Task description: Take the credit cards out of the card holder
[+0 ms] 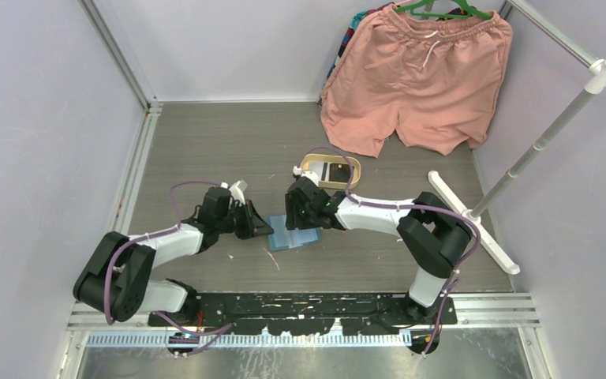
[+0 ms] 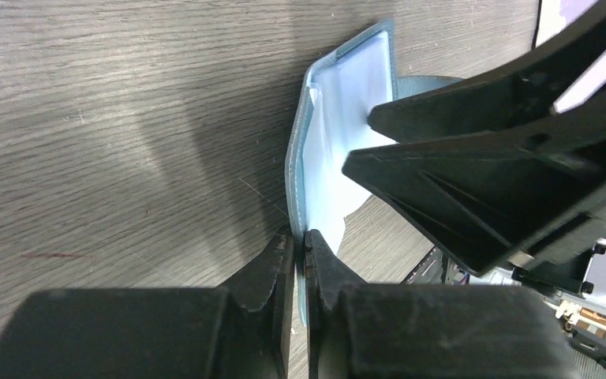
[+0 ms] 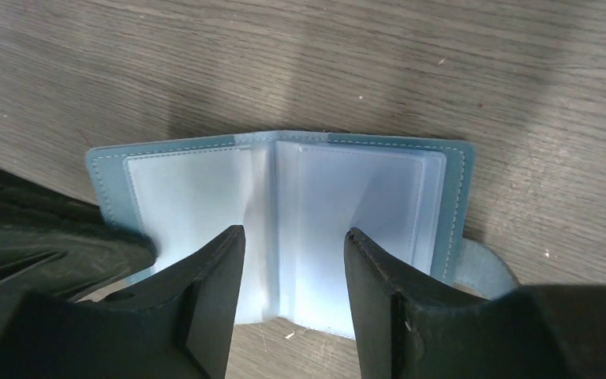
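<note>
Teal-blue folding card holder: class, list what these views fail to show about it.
- Right wrist view: the right gripper, its black fingers apart, covers the lower clear sleeves of the teal-blue folding card holder; whether any card is inside cannot be told.
- Left wrist view: the left gripper pinches one cover; the right gripper's black body hides the far half.
- Top external view: the oval tan tray holds something dark, too small to identify.

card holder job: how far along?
Done: the card holder lies open, and a dark card seems to sit in the tan tray. In hand: the left hand pinches the cover's edge; the right hand hovers open over the clear sleeves. Left: unclear. The visible sleeves look empty, but I cannot tell whether others hide a card.
</note>
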